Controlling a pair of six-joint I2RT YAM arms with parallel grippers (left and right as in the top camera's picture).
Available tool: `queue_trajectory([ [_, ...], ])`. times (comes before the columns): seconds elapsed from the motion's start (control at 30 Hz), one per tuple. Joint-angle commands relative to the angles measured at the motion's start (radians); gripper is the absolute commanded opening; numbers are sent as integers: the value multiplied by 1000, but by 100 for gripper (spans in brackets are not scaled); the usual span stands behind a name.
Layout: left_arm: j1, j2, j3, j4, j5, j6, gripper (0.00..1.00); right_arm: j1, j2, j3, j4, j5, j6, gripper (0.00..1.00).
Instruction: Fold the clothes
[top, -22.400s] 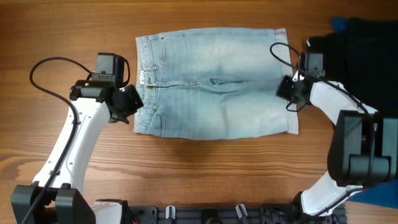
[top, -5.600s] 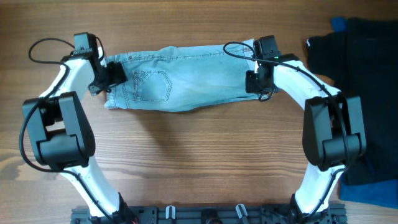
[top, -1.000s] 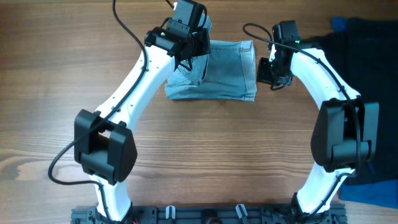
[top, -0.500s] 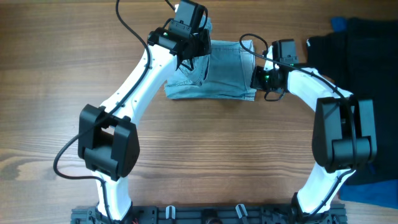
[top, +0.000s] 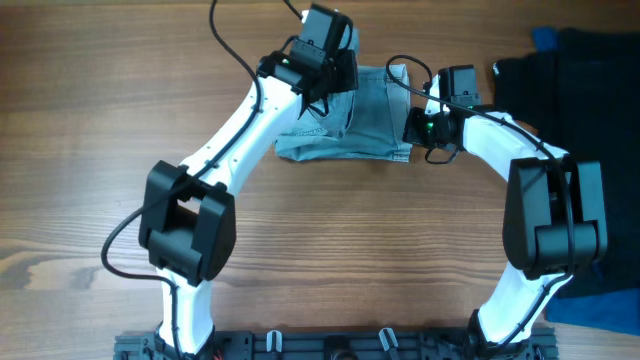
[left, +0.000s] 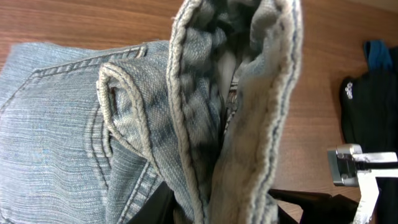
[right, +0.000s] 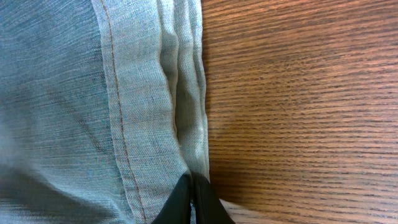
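Observation:
The light-blue denim shorts (top: 375, 120) lie folded into a small stack at the back middle of the table. My left gripper (top: 335, 88) is shut on a bunched waistband and fold of the shorts (left: 205, 124) and holds it up over the stack's left half; its fingertips (left: 230, 211) are mostly hidden by the denim. My right gripper (top: 413, 128) sits at the stack's right edge. In the right wrist view its fingers (right: 191, 190) are pressed together on the edge of the stitched hem (right: 155, 93), low against the table.
A black garment (top: 575, 75) lies at the back right with dark blue fabric (top: 545, 38) beside it and more blue fabric (top: 605, 310) at the front right. Both also show in the left wrist view (left: 373, 112). The table is bare wood (top: 330, 250).
My left gripper has moved to the right with the lifted waistband, carrying the fold further over the stack. My right gripper came in to the stack's right edge and now holds still.

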Motion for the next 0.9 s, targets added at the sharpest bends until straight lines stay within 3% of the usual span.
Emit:
queue_trajectory([
  [0.0,-29,34,28,22,31,-16,20,11,61,-57,-36,-1,7,4],
  [0.2,-32,100,28,60,24,-18,18,11,61,-57,-39,-2,7,4],
  [0.37,-33,124,28,117,28,-131,18,11,61,-57,-40,-1,8,4],
  [0.57,-40,125,28,138,27,-196,22,11,61,-57,-44,-2,8,4],
  [0.7,-52,125,28,143,42,-196,32,11,61,-57,-43,-1,14,4],
  [0.77,-62,125,28,175,98,-195,28,11,61,-57,-46,-1,34,4],
  [0.87,-60,124,28,244,229,-124,45,4,30,-41,-61,10,27,4],
])
